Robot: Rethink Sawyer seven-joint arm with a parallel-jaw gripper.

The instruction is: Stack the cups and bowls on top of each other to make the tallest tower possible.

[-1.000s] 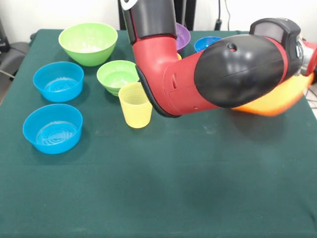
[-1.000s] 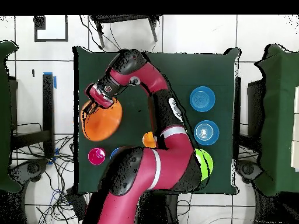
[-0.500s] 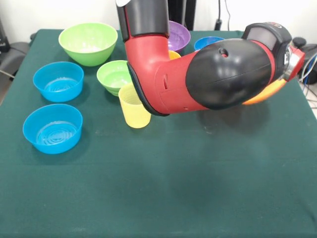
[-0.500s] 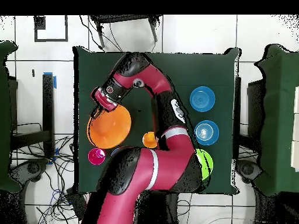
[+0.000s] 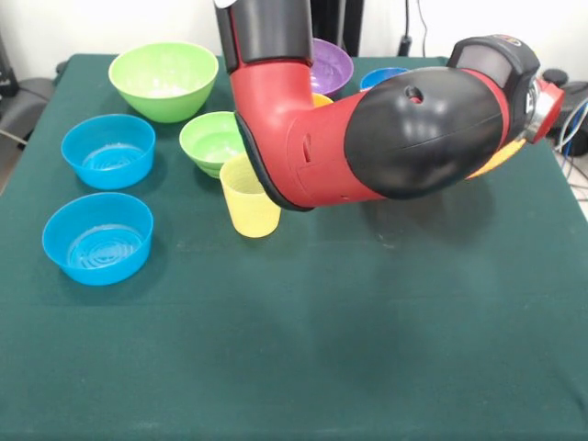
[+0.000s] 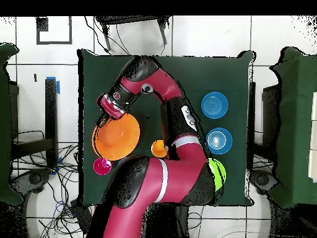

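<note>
I'm placing the huge orange bowl (image 6: 116, 137) as the tower base; it's still in the air near the desk (image 5: 367, 349) edge under my wrist. The tool (image 6: 110, 112) is at its rim, gripping it. Best to set the bowl down flat, clear of the edge. Left to right in front view: two light blue bowls (image 5: 97, 237), large green bowl (image 5: 163, 79), small green bowl (image 5: 218, 141), yellow cup (image 5: 249, 197). My elbow crowds that cup.
</note>
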